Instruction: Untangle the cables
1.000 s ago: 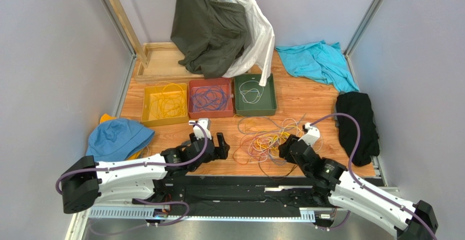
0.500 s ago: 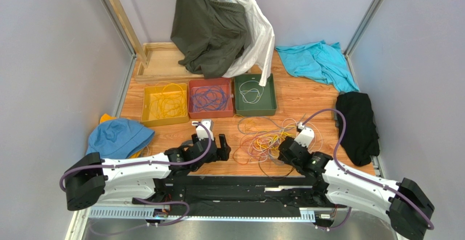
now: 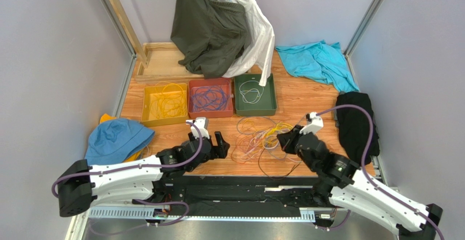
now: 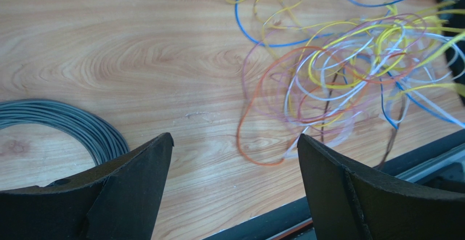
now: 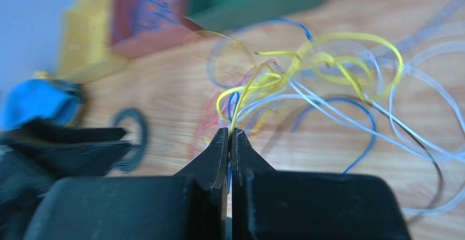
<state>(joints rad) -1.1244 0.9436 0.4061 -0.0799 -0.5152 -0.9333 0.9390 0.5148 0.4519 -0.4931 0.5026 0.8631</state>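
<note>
Top view and both wrist views. The cables (image 3: 261,141) lie as one loose heap close to the near edge of the surface (image 3: 305,101), about midway along it, on the near side of the green tray (image 3: 270,108) and between the two tools.

Change: over the last second the right tool (image 3: 284,140) has lifted back from the near edge toward the far side. The heap's right-hand loops, which spread wider before, are now drawn in toward that tool. The right wrist view shows the right tool (image 5: 230,134) closed tight on a single yellow strand (image 5: 243,95), which runs taut up out of the pinch. One cable is thus probably being teased out of the knot, though it is not yet free.

The left tool (image 3: 217,143) has barely moved. Its fingers stand wide apart and hold nothing, with the heap (image 4: 349,71) ahead and to its right. A grey coil of cable (image 4: 71,121) lies separate, near its left finger.

Orientation: the heap's long axis runs roughly parallel to the near edge. The held strand points from the right tool into the heap, toward the far-left corner.
</note>
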